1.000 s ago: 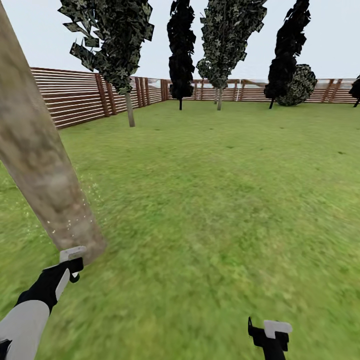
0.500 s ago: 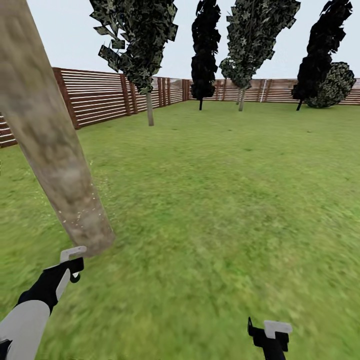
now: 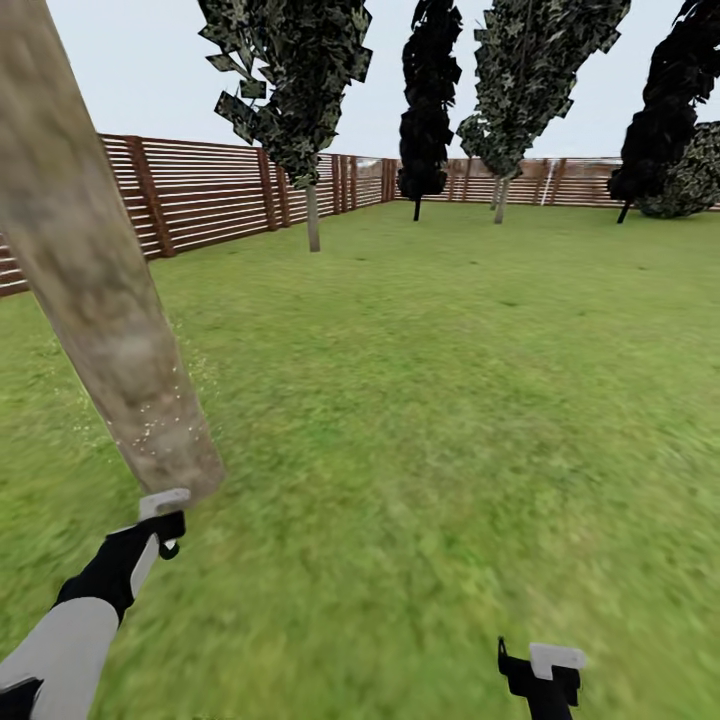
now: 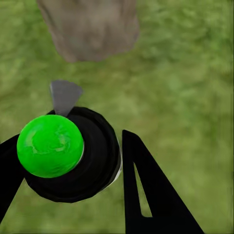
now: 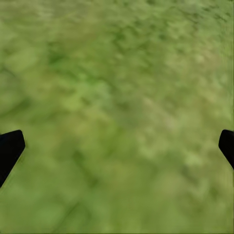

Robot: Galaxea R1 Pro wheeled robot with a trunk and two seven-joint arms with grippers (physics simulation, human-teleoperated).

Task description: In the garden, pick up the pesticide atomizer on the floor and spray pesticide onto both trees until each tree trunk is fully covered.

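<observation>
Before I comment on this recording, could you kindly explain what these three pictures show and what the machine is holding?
This is a simulated two-armed wheeled robot on a lawn ringed by a wooden fence. The large picture comes from a camera on its head, looking forward and down. The left gripper sits near the foot of a thick pale tree trunk, which carries tiny whitish specks low down. The right gripper sits low at the picture's edge.

The other two pictures come from cameras on the wrists. In the left wrist view, black fingers clamp the pesticide atomizer, a black body with a green cap and a grey nozzle aimed toward the trunk. In the right wrist view, the fingertips stand wide apart over grass, holding nothing.
</observation>
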